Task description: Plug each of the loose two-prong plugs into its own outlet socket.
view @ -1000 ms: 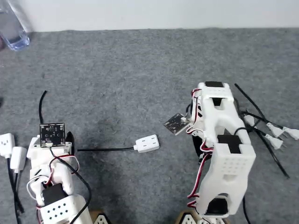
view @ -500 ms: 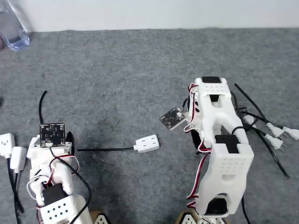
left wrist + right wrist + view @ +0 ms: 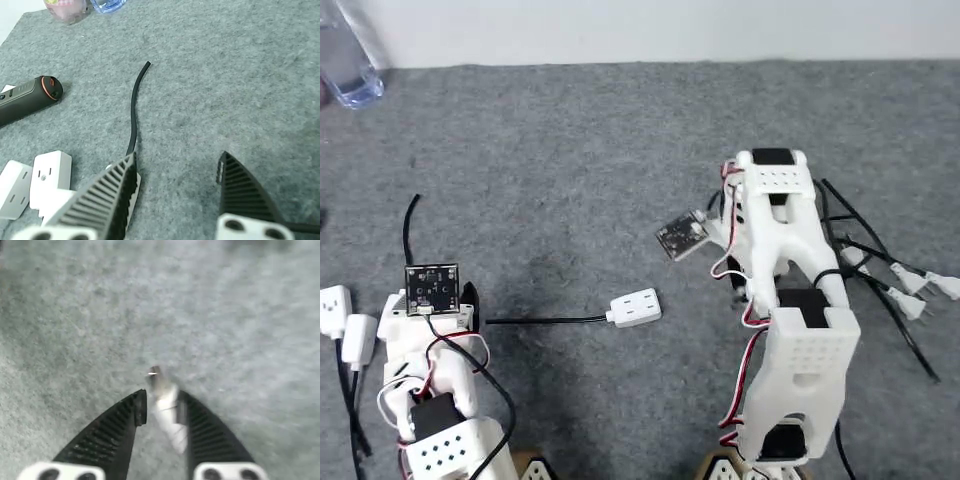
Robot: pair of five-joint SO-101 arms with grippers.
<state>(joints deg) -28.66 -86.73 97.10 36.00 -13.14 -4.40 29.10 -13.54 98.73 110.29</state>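
Right gripper (image 3: 161, 402): nearly closed — empty, with a white plug (image 3: 167, 412) on the mat below its jaws.
Left gripper (image 3: 177, 157): wide open, holding nothing.
Socket (image 3: 638, 308): on the mat (image 3: 570, 150), 9 o'clock from your right arm (image 3: 790, 300).
Spare plugs (image 3: 910, 292): 3 o'clock of it.

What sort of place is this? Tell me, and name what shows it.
Probably a robotics test bench rather than a home. A grey felt mat serves as the work surface, two white arms with bare wiring sit side by side, and loose outlet sockets and two-prong plugs lie about as practice pieces.
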